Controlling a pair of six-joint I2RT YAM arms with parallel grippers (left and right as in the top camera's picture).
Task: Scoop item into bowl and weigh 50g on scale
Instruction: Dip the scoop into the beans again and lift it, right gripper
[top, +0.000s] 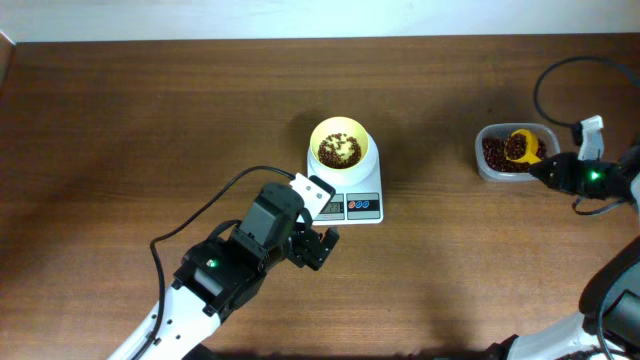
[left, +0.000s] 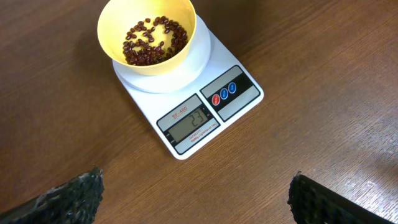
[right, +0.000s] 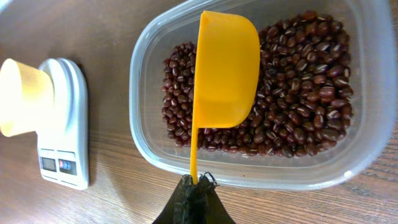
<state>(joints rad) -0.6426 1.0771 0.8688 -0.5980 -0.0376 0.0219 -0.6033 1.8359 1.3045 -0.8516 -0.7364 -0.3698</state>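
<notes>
The pale-yellow bowl stands on the white scale and holds a thin layer of red-brown beans. The scale's display shows a number. My left gripper hovers open just in front of the scale, with only bare table between its fingers. My right gripper is shut on the thin handle of the orange-yellow scoop. The scoop's cup lies over the beans in the clear tub, its outer side towards the camera.
The brown wooden table carries the scale at centre and the tub at far right. A black cable trails from the left arm, and another cable loops above the tub. In the right wrist view the scale and bowl sit far left.
</notes>
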